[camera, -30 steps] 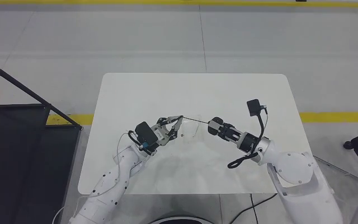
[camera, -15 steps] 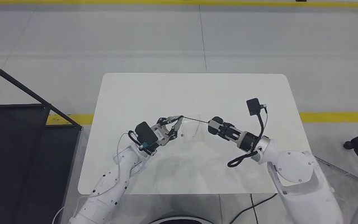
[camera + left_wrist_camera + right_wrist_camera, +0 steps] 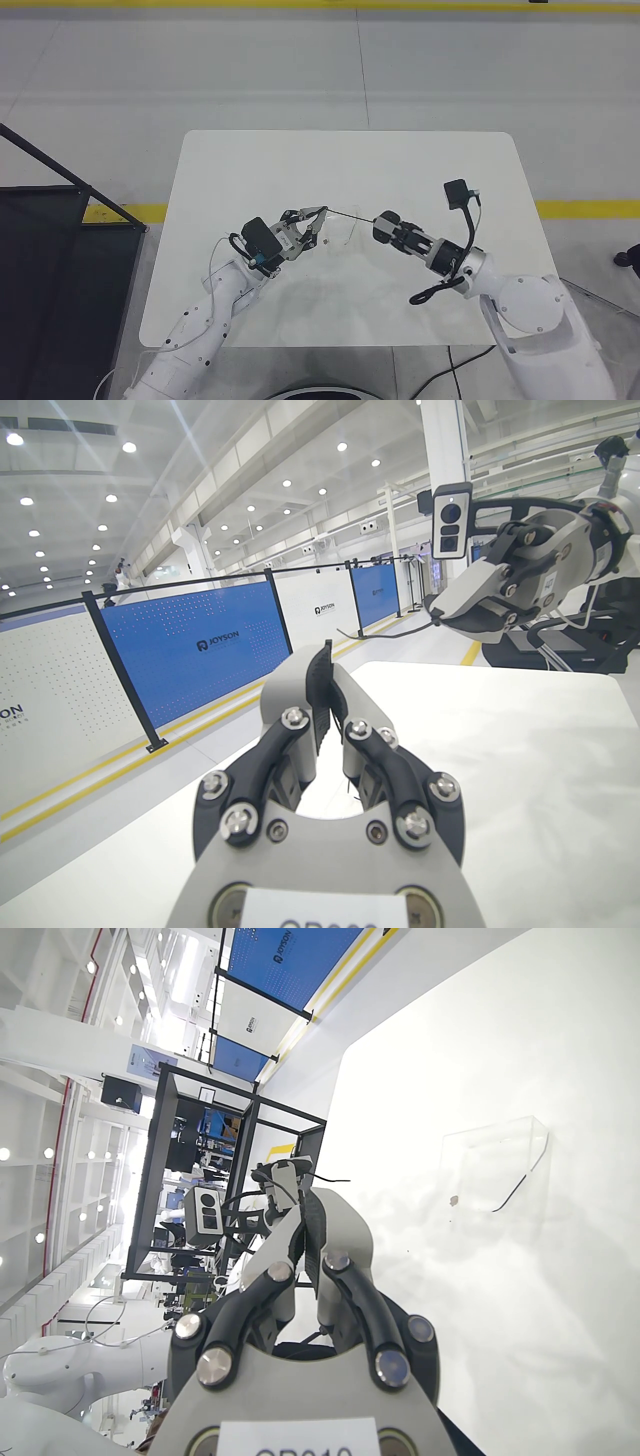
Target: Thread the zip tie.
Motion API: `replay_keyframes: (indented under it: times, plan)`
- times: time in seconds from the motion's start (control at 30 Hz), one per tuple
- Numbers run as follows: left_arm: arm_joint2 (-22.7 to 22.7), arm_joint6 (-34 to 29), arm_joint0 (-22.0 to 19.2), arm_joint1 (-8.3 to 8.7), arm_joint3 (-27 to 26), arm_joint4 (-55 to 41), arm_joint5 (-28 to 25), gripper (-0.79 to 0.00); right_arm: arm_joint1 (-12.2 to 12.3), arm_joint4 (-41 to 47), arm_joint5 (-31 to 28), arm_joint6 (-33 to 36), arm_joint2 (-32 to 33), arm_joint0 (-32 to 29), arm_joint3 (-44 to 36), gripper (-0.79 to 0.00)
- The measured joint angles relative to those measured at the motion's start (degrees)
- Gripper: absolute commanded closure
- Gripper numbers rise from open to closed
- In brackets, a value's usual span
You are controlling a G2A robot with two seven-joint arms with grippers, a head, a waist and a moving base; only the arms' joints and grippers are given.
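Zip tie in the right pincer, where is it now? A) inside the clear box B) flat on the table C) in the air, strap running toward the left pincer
C: the right pincer is shut on the zip tie, whose strap runs through the air toward the left pincer, above the table.

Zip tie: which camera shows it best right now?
Left wrist view: the zip tie stands out dark, jutting from the right gripper. Top view gives a hairline; right wrist view a short end.

Matt white table [image 3: 220,160], clear glossy plastic box [image 3: 495,1153], black plastic zip tie [image 3: 390,634].
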Motion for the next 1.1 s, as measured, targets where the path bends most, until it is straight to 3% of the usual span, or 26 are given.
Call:
replay_keyframes:
  times: [1.1]
  plan:
    - [0.0,0.0,0.0,0.0,0.0,0.0,0.0,0.0,-0.1,-0.9,0.6,-1.9,-1.2,-0.5,-0.1,0.0]
